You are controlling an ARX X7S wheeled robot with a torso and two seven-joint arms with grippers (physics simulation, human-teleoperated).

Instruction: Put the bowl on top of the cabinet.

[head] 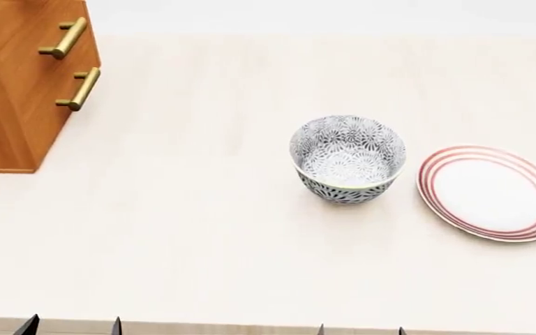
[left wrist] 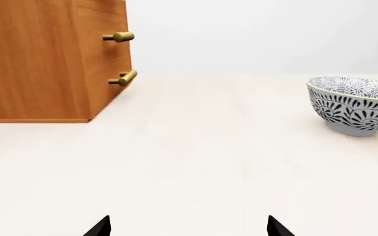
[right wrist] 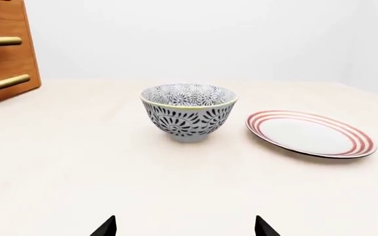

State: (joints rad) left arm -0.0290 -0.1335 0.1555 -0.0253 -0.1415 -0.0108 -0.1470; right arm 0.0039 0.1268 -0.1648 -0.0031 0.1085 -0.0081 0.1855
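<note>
A pale wooden table (head: 203, 230) fills the head view. The bowl (head: 347, 159), deep and round with a dense dark-grey floral pattern inside and out, stands upright on the table slightly right of centre. Just beside it on the right, apart from it, lies a flat white plate (head: 491, 193) with red rings.

At the far left stands the cabinet (head: 12, 91), orange-brown wood, with two brass bar handles (head: 63, 38) on its drawer fronts. It is well apart from the bowl, and its top is out of view.

Both grippers sit low at the near edge of the table, with only their dark fingertips showing. The left gripper (head: 72, 326) is spread apart and holds nothing; from its wrist view the tips (left wrist: 100, 227) point at bare table between the cabinet and the bowl. The right gripper (head: 361, 330) is likewise spread and empty, and in its wrist view the tips (right wrist: 107, 227) frame the bowl (right wrist: 189, 113), which stands well beyond them.
</note>
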